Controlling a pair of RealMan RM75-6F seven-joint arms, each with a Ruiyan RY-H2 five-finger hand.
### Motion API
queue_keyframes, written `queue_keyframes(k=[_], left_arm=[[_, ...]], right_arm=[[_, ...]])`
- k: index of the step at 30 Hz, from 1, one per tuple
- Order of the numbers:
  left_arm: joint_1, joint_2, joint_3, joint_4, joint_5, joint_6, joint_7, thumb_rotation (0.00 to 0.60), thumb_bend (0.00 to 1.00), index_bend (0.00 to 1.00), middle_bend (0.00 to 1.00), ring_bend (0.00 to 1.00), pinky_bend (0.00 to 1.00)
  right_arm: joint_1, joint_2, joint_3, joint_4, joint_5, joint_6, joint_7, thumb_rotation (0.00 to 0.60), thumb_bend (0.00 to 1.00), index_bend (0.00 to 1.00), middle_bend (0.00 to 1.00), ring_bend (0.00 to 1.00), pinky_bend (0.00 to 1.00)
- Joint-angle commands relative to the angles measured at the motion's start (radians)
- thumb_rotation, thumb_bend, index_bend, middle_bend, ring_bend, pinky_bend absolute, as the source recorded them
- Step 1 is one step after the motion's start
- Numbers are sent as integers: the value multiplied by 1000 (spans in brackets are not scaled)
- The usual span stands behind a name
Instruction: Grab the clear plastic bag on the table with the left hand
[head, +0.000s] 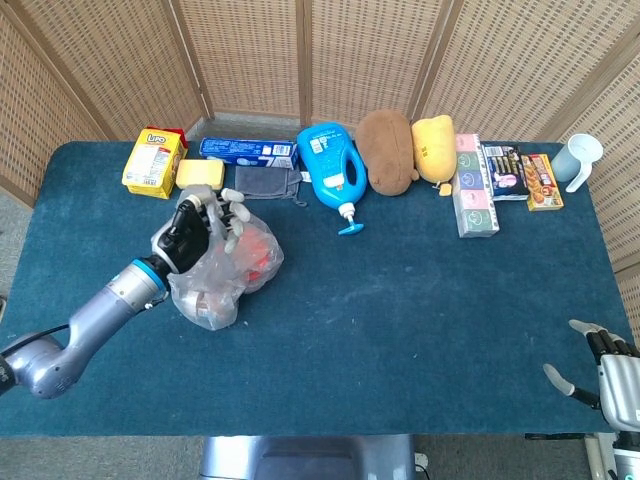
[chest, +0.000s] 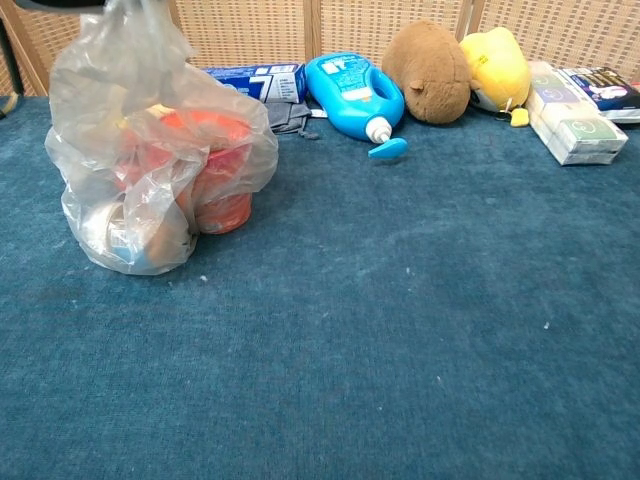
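Observation:
The clear plastic bag (head: 228, 275) stands on the left part of the blue table (head: 400, 300), with orange-red containers and a pale round item inside. My left hand (head: 196, 228) grips the bag's gathered top, fingers curled around the plastic. In the chest view the bag (chest: 150, 170) is stretched upward toward the top edge, and its bottom looks to be at table level. My right hand (head: 604, 372) hovers at the lower right corner with its fingers apart, holding nothing.
Along the back edge lie a yellow box (head: 153, 163), a yellow sponge (head: 199, 175), a blue carton (head: 248, 149), a grey cloth (head: 267, 182), a blue detergent bottle (head: 333, 170), two plush toys (head: 387, 150), snack boxes (head: 474, 185) and a cup (head: 582, 158).

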Motion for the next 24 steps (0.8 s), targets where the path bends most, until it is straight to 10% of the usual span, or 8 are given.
queue_keyframes(k=[1,8,24], left_arm=[[12,30,-14,-27,-41,15,28,224,750,465,569,660,770],[33,77,-46,-86,-89,38,48,327,771,497,593,696,838],[73,198,-172,-183,-77,72,-44,337,770,497,603,698,839]], right_arm=[[-1,3,0,-4,-4,3,-1,0,203,238,305,346,397],[0,6,1,-14,-12,7,-7,0,203,242,305,347,397],[2,10,1,-17,-22,4,2,0,203,244,306,347,398]])
